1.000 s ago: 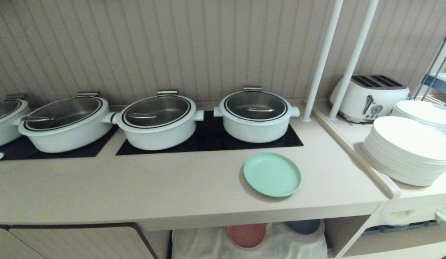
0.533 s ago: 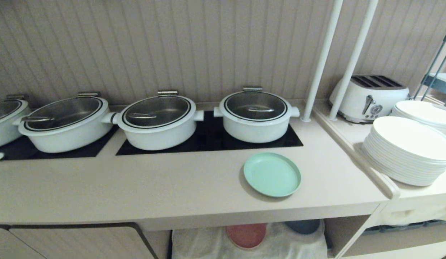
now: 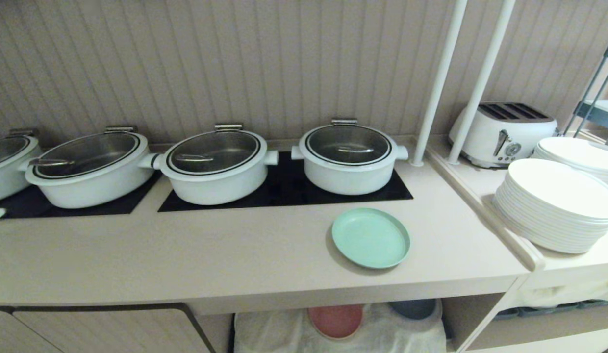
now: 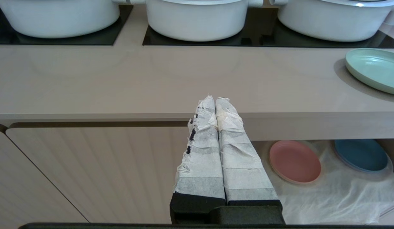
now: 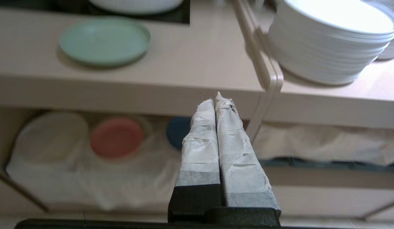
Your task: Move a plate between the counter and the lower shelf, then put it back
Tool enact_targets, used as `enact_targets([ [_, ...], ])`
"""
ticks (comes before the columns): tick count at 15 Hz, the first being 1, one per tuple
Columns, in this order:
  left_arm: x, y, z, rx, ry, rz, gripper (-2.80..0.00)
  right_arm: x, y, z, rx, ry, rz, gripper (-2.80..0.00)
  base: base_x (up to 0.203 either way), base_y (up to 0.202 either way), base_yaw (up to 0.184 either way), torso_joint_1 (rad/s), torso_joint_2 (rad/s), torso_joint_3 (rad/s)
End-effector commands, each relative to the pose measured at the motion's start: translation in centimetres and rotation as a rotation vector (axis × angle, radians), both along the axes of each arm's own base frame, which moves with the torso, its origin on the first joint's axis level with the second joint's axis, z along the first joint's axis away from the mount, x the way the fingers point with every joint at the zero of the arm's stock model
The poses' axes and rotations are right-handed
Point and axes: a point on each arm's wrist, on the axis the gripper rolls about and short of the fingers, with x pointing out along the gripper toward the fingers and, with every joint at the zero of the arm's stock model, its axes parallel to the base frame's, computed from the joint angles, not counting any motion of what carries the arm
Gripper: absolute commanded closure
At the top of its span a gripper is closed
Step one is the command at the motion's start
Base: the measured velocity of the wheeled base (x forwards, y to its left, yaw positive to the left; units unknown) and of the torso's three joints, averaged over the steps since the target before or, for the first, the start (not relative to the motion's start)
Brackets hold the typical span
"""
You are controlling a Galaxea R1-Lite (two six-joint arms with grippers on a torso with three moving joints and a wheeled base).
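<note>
The mint-green plate (image 3: 371, 238) is lying flat on the beige tabletop (image 3: 211, 255), just in front of the rightmost white pot (image 3: 349, 157) and its black inset panel (image 3: 284, 189), close to the rounded front edge.

Neither arm is showing in the head view. The left pincer (image 4: 215, 100) is sitting low in front of the cabinet, its taped fingers pressed together with nothing between them, its tips pointing at the tabletop's front edge. From this pincer the plate is lying up and off to the robot's right, well apart. A closed cabinet door (image 4: 98, 171) is lying beside this pincer, on the robot's left.

The right pincer (image 5: 216, 100) is also sitting below the tabletop's level, its wrapped fingers closed on each other and holding nothing. From it the plate is lying above and toward the robot's left, apart from the tips, while a stack of white plates (image 5: 330, 41) is resting above and to the robot's right, on the side ledge (image 5: 336, 95).

Beneath the tabletop, the lower shelf (image 5: 6, 121) is carrying a wrinkled white cloth (image 5: 130, 181). A pink plate (image 5: 116, 137) and a blue plate (image 5: 178, 132) are resting on that cloth, ahead of both pincers and below the green plate. A white toaster (image 3: 502, 132) is standing on the side ledge behind the stacked plates.
</note>
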Motion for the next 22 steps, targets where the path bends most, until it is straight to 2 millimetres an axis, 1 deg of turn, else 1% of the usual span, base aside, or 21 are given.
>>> enact_targets([
  [1, 0.0, 0.0, 0.0, -0.001, -0.001, 0.0, 0.0, -0.46, -0.01, -0.21, 0.011, -0.059, 0.002, 0.0, 0.0, 0.0, 0.0, 0.0, 0.0, 0.0],
  [6, 0.0, 0.0, 0.0, -0.001, -0.001, 0.0, 0.0, -0.46, -0.01, -0.22, 0.014, -0.058, 0.002, 0.0, 0.0, 0.0, 0.0, 0.0, 0.0, 0.0],
  [9, 0.0, 0.0, 0.0, -0.001, -0.001, 0.0, 0.0, -0.46, -0.01, -0.25, 0.055, -0.054, 0.0, 0.0, 0.0, 0.0, 0.0, 0.0, 0.0, 0.0],
  [22, 0.0, 0.0, 0.0, -0.001, -0.001, 0.0, 0.0, -0.46, -0.02, -0.23, 0.061, -0.056, -0.002, 0.0, 0.0, 0.0, 0.0, 0.0, 0.0, 0.0],
])
